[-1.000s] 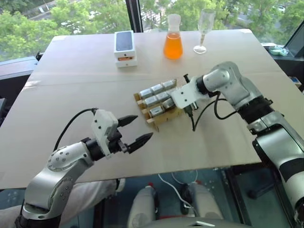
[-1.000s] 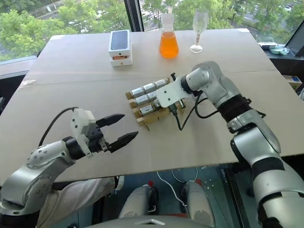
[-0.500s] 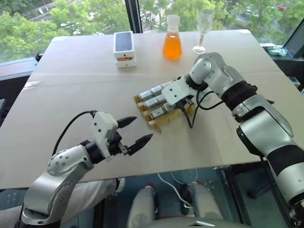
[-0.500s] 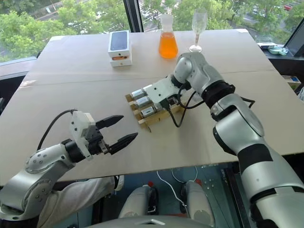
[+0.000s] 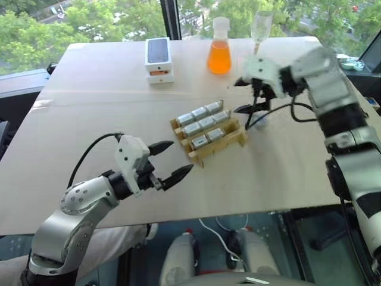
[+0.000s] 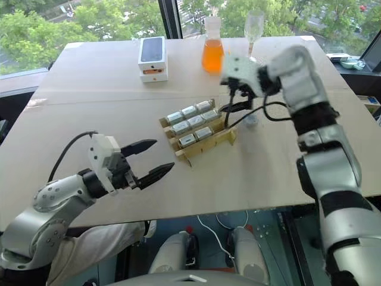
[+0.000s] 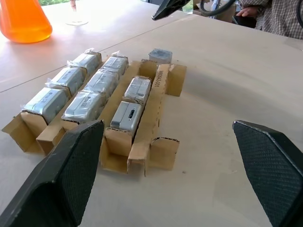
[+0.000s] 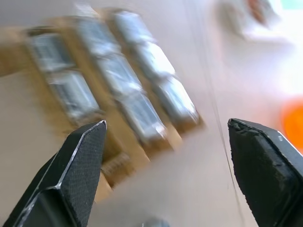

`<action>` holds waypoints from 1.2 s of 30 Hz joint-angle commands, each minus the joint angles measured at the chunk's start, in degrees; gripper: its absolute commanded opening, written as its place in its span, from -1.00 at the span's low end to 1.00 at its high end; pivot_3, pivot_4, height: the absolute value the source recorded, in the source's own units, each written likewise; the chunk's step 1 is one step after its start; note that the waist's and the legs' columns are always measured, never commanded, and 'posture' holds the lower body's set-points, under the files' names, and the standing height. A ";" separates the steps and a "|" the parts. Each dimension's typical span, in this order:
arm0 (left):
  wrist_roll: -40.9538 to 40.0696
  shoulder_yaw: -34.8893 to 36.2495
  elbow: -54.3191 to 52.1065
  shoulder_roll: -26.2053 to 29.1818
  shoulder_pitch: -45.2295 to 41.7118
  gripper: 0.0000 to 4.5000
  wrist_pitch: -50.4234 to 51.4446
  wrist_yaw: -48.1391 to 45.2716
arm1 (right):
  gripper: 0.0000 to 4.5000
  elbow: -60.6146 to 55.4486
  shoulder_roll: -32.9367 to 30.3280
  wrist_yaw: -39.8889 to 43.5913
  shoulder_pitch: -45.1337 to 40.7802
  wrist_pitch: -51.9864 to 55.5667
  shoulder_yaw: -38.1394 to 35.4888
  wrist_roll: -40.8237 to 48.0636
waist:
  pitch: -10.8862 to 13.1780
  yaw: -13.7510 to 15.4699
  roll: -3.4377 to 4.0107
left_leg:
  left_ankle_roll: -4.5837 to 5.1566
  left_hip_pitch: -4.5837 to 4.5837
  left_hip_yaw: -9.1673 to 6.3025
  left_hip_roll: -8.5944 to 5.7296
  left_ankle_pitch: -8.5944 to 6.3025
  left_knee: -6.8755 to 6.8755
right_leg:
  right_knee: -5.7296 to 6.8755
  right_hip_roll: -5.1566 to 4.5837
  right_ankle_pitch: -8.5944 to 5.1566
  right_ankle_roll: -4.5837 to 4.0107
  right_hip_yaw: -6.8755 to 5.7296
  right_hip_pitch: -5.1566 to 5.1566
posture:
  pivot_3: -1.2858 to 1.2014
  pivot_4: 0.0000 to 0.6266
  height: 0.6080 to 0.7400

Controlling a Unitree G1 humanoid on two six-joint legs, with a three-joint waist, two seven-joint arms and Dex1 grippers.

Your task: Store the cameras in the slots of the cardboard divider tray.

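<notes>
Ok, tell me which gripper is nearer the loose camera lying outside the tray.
Right. The right gripper hovers just above the loose camera; the left gripper sits across the tray, farther away.

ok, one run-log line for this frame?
left gripper: open, empty | right gripper: open, above table | cardboard divider tray: eight cameras slotted | one camera loose beside tray

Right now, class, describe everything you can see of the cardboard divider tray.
The cardboard divider tray is a flat, light-brown lattice of interlocking strips forming three long rows of slots. It lies flat, turned at an angle, near the middle of the table. Eight cameras sit in its slots, most in clear wrap: three in each of two rows, two in the third, which has one open end slot. A ninth camera lies just outside it. Neither gripper touches it.
</notes>
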 commanded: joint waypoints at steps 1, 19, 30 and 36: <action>-0.37 -0.10 0.55 0.53 -1.56 1.00 -0.75 -1.43 | 0.80 -8.68 0.45 -12.58 6.95 12.15 -8.71 3.73 | 0.00 -0.02 0.00 | 0.00 0.01 0.00 0.00 0.00 -0.01 | 0.03 0.00 0.00 0.00 0.00 0.00 | 0.03 -0.52 1.00; -0.25 -0.91 4.85 1.90 -8.09 1.00 0.38 -3.97 | 0.80 -18.89 15.46 -41.95 31.68 7.43 -16.02 10.26 | -0.01 -0.33 0.01 | -0.02 0.14 0.15 0.08 0.01 -0.04 | 0.07 0.31 -0.03 0.08 0.26 -0.04 | 0.03 -0.52 1.00; -2.11 0.21 4.38 2.27 -10.75 1.00 3.71 -2.39 | 0.80 -1.34 16.36 -43.69 25.37 -6.04 -15.63 11.52 | -0.01 -0.35 0.01 | -0.02 0.13 0.18 0.09 0.01 -0.05 | 0.05 0.31 -0.01 0.06 0.31 -0.05 | 0.03 -0.52 1.00; -5.12 1.81 3.91 3.54 -13.50 1.00 6.32 -2.06 | 0.23 1.81 16.13 -44.20 24.86 -9.15 -14.84 11.21 | -0.01 -0.34 0.01 | -0.02 0.14 0.18 0.09 0.01 -0.04 | 0.05 0.30 -0.01 0.06 0.31 -0.04 | 0.03 -0.52 1.00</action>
